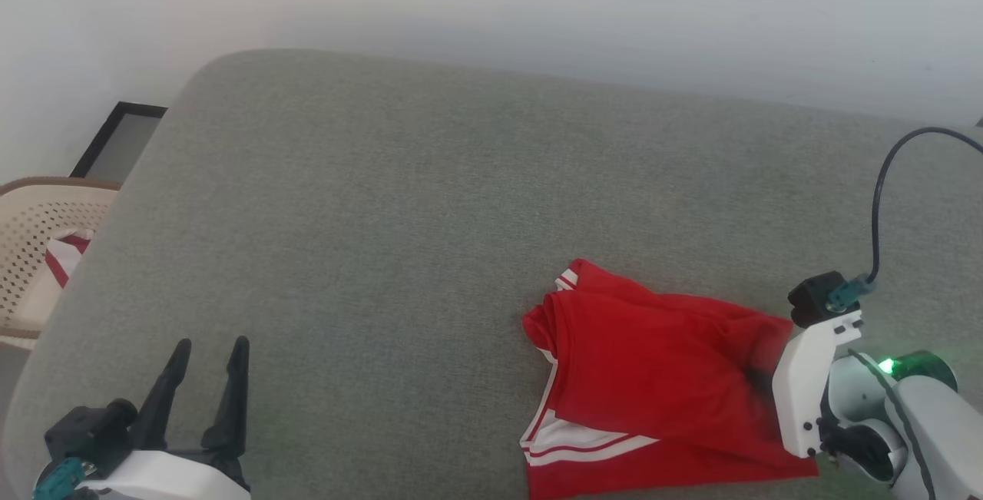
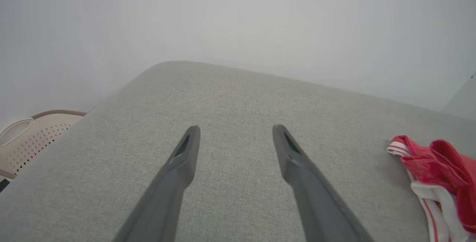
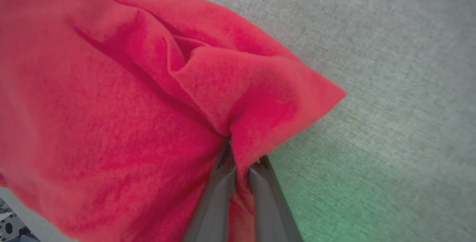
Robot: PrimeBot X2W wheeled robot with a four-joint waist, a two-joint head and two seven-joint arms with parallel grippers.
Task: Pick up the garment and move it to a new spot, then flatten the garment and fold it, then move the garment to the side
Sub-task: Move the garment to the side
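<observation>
**Grey cushion (image 1: 384, 200): garment (image 1: 653, 362) pinched for the lift**

The garment lies roughly folded at five o'clock. The right gripper (image 3: 241, 160) has its jaws pinching a fold on its three-o'clock edge. The left gripper (image 1: 207, 354) waits at seven o'clock, jaws spread. Best to lift slowly, so the thin pinch holds.

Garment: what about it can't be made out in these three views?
Head view: any lettering on the garment is lost in its own folds; its near edge is cut by the frame bottom, its right end covered by the right arm.
Left wrist view: the right edge cuts it off.
Right wrist view: the right gripper has its tips buried in blurred red cloth.
</observation>
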